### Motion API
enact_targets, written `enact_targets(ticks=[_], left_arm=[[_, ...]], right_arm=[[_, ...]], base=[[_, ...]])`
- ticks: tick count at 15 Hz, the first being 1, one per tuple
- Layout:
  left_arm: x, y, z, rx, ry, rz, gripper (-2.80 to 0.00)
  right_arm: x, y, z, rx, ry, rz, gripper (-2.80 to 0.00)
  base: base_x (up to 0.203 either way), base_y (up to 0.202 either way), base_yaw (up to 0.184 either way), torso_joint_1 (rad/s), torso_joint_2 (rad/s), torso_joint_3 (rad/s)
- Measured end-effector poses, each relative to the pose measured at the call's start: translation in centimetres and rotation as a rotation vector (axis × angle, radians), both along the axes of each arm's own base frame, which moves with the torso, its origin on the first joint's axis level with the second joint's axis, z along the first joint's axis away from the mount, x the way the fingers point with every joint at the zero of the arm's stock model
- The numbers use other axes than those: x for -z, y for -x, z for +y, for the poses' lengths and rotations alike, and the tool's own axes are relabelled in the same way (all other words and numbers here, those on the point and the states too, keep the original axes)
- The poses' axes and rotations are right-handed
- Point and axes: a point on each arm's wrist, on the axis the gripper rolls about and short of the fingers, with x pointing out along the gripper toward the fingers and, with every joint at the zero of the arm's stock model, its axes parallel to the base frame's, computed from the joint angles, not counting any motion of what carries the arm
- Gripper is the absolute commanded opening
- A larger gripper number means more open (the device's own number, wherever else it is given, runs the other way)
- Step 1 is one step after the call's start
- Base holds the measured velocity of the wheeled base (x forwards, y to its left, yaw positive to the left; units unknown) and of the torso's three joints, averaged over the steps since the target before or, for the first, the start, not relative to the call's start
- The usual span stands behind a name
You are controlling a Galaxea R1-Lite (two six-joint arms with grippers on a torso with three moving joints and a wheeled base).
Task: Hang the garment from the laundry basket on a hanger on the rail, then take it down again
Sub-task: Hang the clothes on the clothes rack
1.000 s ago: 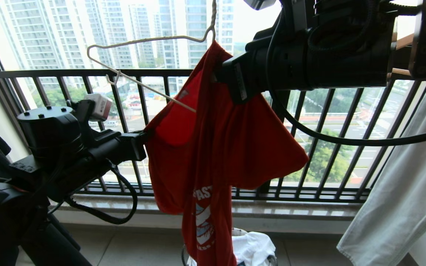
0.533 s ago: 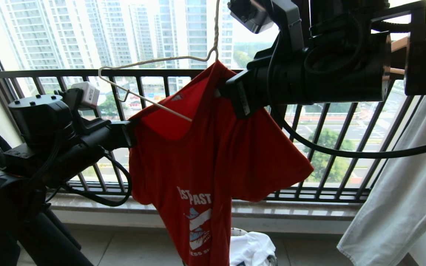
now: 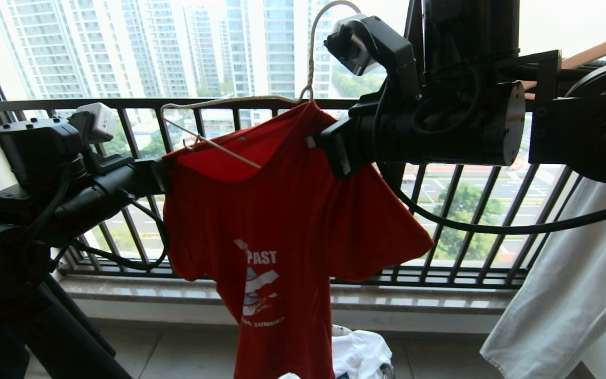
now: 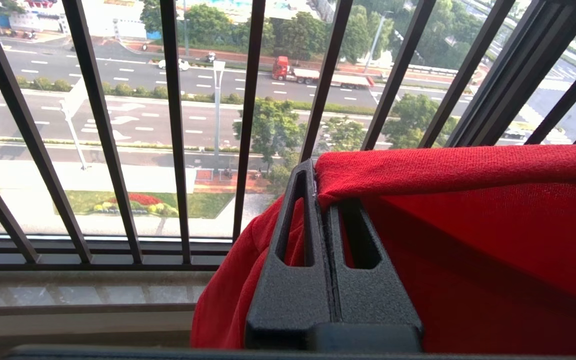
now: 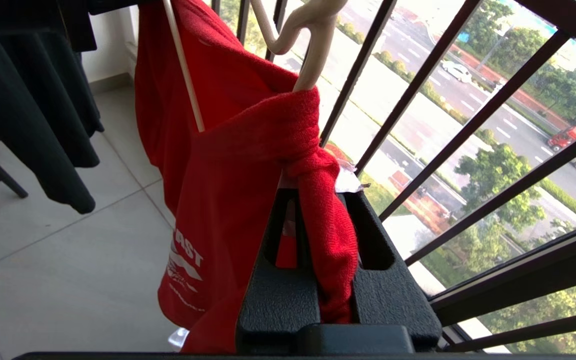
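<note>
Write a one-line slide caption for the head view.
Both grippers, left and right, shut on the red T-shirt, spread its neckline at the cream wire hanger.

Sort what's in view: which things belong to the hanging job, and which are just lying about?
Job:
red T-shirt
wire hanger
left gripper, shut on the shirt
right gripper, shut on the shirt
basket

Lying about:
white cloth in the basket
pale garment
dark garment
window railing
</note>
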Motion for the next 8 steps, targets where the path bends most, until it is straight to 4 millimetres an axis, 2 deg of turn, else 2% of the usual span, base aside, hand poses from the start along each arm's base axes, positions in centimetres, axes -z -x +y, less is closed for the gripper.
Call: enact_targets(ticks=[8], left_arm=[[-0.5,-0.3,0.7,-0.022,0.004,0.000,-2.80]], right_arm=[[2.8,-1.3,0.3,0.013,0.065,0.062,-2.80]], base=[[0.000,0.000,0.000,0.000,0.00,0.000]])
